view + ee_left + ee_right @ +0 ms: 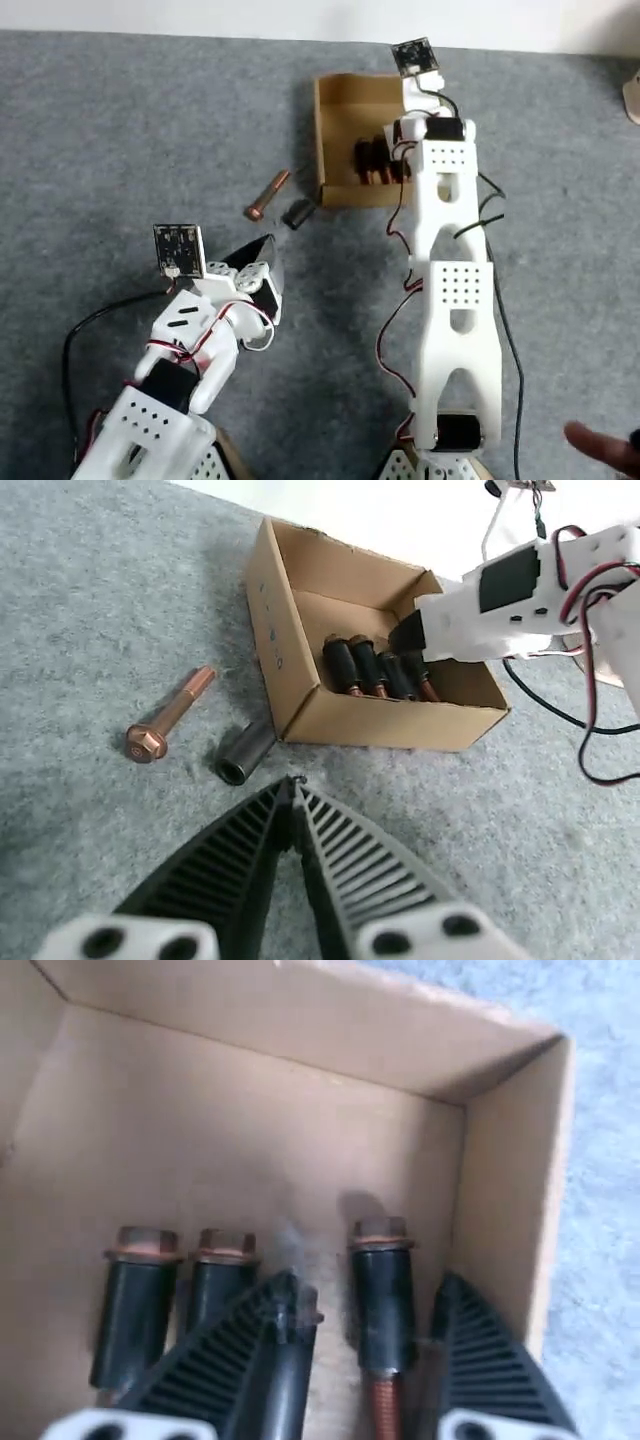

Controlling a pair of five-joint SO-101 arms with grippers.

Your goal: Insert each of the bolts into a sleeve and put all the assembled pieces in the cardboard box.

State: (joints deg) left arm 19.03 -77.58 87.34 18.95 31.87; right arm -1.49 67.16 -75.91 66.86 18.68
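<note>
A copper bolt point(268, 194) point(170, 715) and a dark sleeve point(297, 213) point(245, 755) lie apart on the grey carpet beside the cardboard box point(321, 130) point(400, 725) point(510, 1160). Several assembled pieces point(375, 668) point(372, 160) lie side by side in the box. My left gripper point(270, 241) point(293, 780) is shut and holds nothing, a short way from the loose sleeve. My right gripper point(388, 160) point(368, 1282) reaches into the box and stands open. One assembled piece point(380, 1280) lies between its fingers point(470, 1350), and three more point(135, 1300) lie to one side.
The right arm point(450, 260) stretches over the carpet to the box, with its cables trailing beside it. The left arm's body point(190, 350) fills the near left corner. Bare carpet point(120, 130) lies left of the bolt.
</note>
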